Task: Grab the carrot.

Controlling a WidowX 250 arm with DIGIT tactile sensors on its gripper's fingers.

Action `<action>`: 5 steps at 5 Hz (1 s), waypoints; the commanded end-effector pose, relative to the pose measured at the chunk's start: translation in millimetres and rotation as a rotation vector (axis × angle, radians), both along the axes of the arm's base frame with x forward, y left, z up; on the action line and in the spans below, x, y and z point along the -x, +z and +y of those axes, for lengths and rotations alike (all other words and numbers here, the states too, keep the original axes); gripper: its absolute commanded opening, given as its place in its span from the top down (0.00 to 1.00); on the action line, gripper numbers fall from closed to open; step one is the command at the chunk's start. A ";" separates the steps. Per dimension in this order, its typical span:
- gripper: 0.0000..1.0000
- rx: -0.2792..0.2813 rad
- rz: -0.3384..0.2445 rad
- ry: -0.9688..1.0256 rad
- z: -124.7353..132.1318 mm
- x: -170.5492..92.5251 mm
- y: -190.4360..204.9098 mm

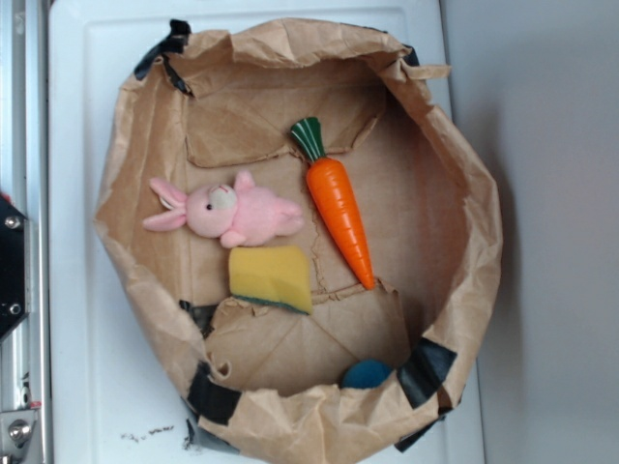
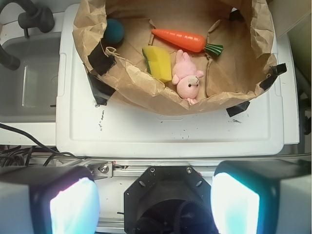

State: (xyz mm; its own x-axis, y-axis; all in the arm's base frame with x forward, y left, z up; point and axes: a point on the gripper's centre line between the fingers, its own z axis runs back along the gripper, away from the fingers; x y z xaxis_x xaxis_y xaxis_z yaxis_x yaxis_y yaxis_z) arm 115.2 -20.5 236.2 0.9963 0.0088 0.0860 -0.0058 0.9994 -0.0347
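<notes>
Overhead, the exterior view shows a crumpled brown paper bin (image 1: 145, 290), patched with black tape, sitting on a white surface (image 1: 87, 387). Inside it, right of centre, the carrot (image 1: 340, 208) lies on the paper floor, its green stem toward the top of the frame and its tip pointing down and to the right. Just left of it lies a pink plush bunny (image 1: 232, 213), ears toward the left, and the bunny's rear comes very close to the carrot, though contact is hard to judge. Below the bunny, touching it, sits a yellow sponge (image 1: 271, 277). A blue ball (image 1: 368, 373) peeks out at the lower edge of the bin, partly hidden by the paper wall. From the wrist view the bin fills the upper part of the frame; the carrot (image 2: 183, 39) lies horizontally near the top centre, stem to the right, with the sponge (image 2: 158, 63) and bunny (image 2: 185, 78) beneath it and the ball (image 2: 114, 30) at upper left. The gripper (image 2: 155, 204) sits along the bottom edge, its two fingers (image 2: 73, 204) spread wide apart and empty, well away from the carrot.
</notes>
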 end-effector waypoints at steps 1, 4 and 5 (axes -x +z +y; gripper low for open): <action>0.00 0.000 0.000 0.000 0.0 0.0 0.0; 0.00 0.089 -0.068 0.492 -8.0 -47.5 -0.7; 0.00 0.149 -0.144 0.652 6.8 -64.8 -13.7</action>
State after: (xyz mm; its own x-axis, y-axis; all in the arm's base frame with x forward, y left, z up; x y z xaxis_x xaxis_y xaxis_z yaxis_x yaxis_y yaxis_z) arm 176.8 -20.5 215.1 0.7819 0.6058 0.1473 -0.5784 0.7930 -0.1914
